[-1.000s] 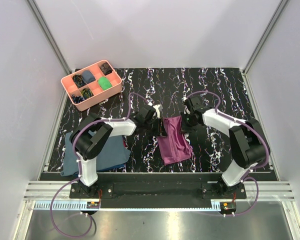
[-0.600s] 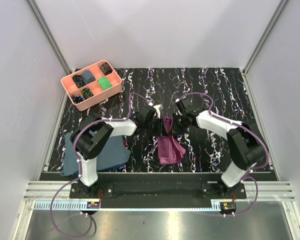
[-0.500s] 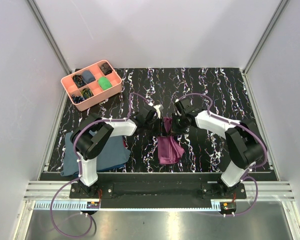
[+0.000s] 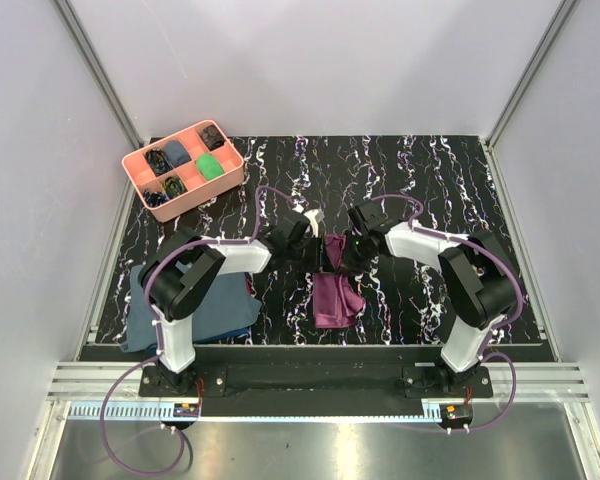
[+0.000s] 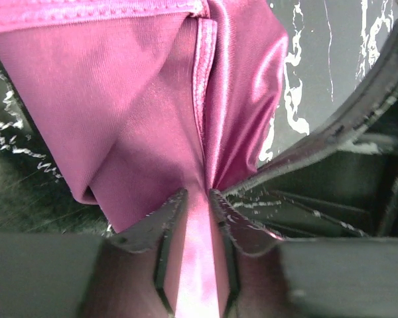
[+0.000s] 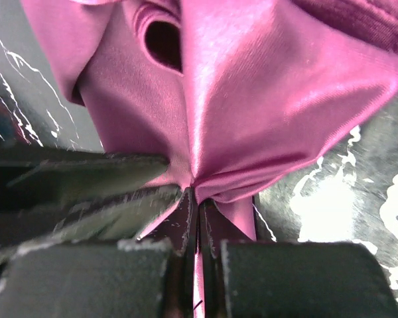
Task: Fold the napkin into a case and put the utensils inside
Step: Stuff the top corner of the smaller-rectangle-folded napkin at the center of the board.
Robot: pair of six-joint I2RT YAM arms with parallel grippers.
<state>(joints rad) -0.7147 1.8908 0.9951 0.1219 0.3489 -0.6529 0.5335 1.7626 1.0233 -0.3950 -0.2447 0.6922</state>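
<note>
The napkin (image 4: 335, 295) is gripped by the right pincer (image 6: 194, 196), half folded. No case is formed yet, and no utensils are seen.

No legible text, labels, brands, numbers or signs in any view. The small orange-marked module at the left arm's base (image 4: 187, 406) and its twin at the right arm's base (image 4: 467, 410) may carry print, but both are too small to read.
</note>
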